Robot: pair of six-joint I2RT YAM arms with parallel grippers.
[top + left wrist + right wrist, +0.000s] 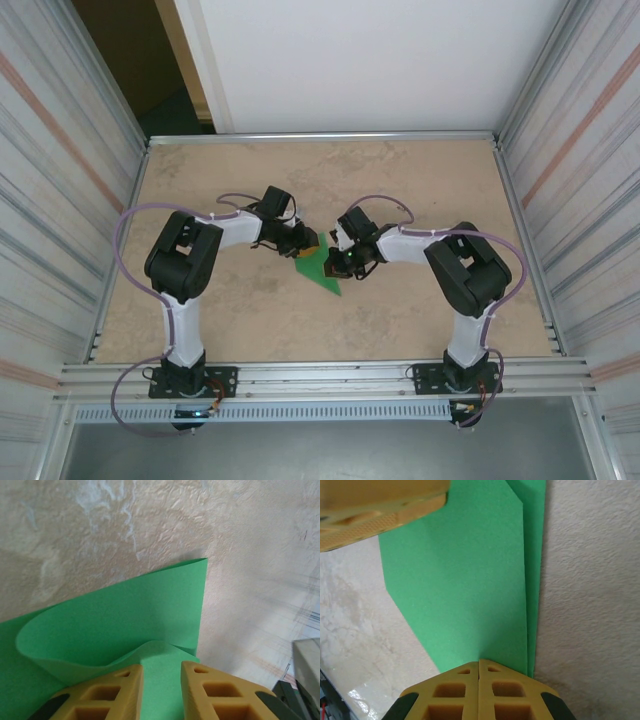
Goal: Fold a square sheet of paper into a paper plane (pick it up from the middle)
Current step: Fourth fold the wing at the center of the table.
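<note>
Evidently mid-fold: square sheet of paper (pixel 322 272) lying at table (pixel 420 180) centre, already angular, pointing toward 5 o'clock, one flap curled up and over. Left gripper (pixel 161 672) at its 11 o'clock, jaws narrowly apart behind the curl, pinching nothing visible. Right gripper (pixel 479 666) at 3 o'clock, clamped shut, tip pressing beside a lengthwise crease. Next, probably: lay the curl flat and press. Close quarters between the two the main hazard; ribbed walls (pixel 60 150) well clear.
</note>
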